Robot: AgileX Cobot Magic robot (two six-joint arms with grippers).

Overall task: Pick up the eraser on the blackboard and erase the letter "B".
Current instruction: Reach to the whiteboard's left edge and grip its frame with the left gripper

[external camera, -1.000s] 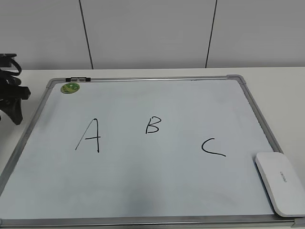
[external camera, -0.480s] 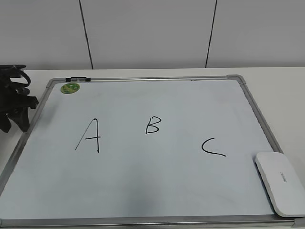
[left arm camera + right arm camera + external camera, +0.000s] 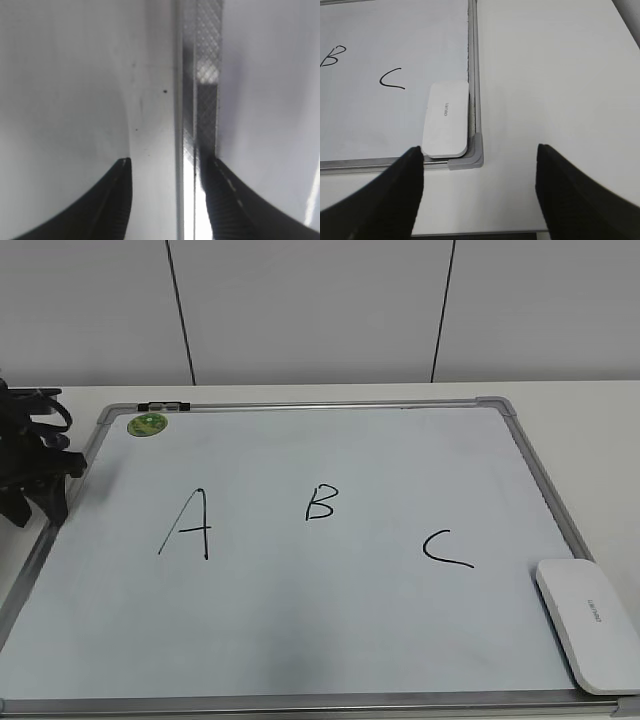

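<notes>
Two end effectors are counted. The right end effector [image 3: 479, 192] is seen with its two dark fingers spread wide and nothing held between them; it is poised above the bare white counter [image 3: 555, 75] just off the near right corner of the board. The left end effector [image 3: 40, 480] is found at the far left edge of the exterior view, beside the board's left frame; in its wrist view the two black fingers [image 3: 112, 200] are parted, with the frame strip lying between them and nothing gripped.

One white rounded-rectangle plastic eraser [image 3: 446, 119] is counted, lying flat in the board's near right corner, its long side against the right frame and grey lettering visible on its top. It is touched by neither end effector.

One large white dry-erase blackboard [image 3: 300, 640] with a thin silver frame and grey corner caps is laid on the counter. Three black handwritten letters are counted: a tall black "A" [image 3: 187, 524] on the left, the small black letter "B" [image 3: 322, 502] in the middle, and a black "C" [image 3: 446, 548] on the right, nearest the eraser. One small round green magnet [image 3: 147, 424] is seen at the far left corner.

Open board surface is left all around the "B", and bare counter is seen to the right of the frame.
</notes>
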